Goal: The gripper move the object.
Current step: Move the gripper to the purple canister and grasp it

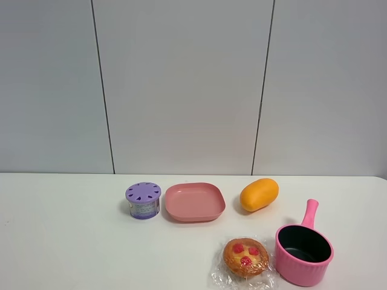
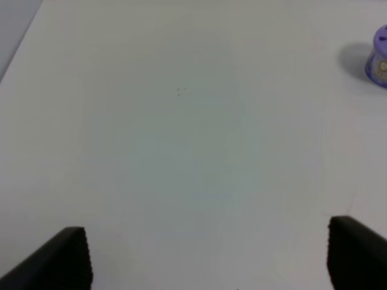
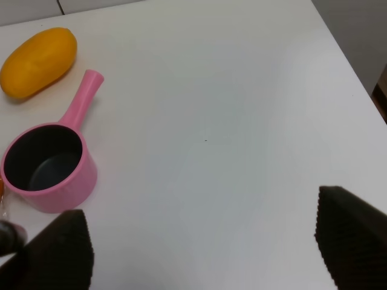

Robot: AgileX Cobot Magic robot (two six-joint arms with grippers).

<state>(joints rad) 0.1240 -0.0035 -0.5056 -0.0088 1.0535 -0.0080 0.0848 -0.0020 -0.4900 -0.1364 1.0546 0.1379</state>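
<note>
We see a white table [image 1: 60, 241] set against a pale grey panelled wall [image 1: 181, 84]. Around the middle of the table lies a shallow pink plate [image 1: 195, 202], square with rounded corners. To its right, near but apart, an orange oval fruit [image 1: 259, 194] lies on its side. Nearer to us and further right stands a pink ribbed pot [image 1: 299, 270] with a dark inside, its handle pointing away towards the far side. Just left of the pot sits a round pastry [image 1: 245, 257] topped with red pieces, in crinkled clear wrapping; we cannot tell whether the wrapping touches the pot.
</note>
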